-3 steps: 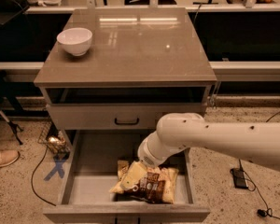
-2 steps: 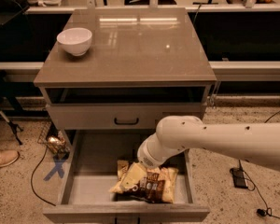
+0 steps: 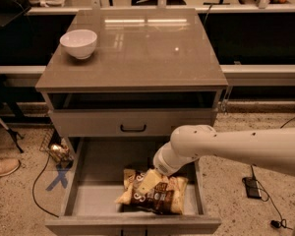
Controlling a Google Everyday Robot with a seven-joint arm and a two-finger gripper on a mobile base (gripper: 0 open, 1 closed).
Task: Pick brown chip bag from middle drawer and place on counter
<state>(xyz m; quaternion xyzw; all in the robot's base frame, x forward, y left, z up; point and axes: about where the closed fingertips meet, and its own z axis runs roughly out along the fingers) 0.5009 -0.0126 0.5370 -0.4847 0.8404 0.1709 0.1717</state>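
The brown chip bag (image 3: 157, 194) lies flat on the floor of the open middle drawer (image 3: 96, 191), right of centre, dark brown with cream-yellow edges. My white arm (image 3: 236, 146) reaches in from the right and bends down into the drawer. My gripper (image 3: 147, 181) is at the bag's upper left part, right on top of it or touching it; the wrist (image 3: 164, 162) hides much of it. The counter (image 3: 137, 48) is the glossy grey-brown top of the cabinet above.
A white bowl (image 3: 78, 43) stands at the counter's back left. A shallower drawer front with a black pull (image 3: 133, 128) sits above the open drawer. Cables (image 3: 39, 181), a shoe (image 3: 2, 167) and a small black box (image 3: 251, 187) lie on the floor.
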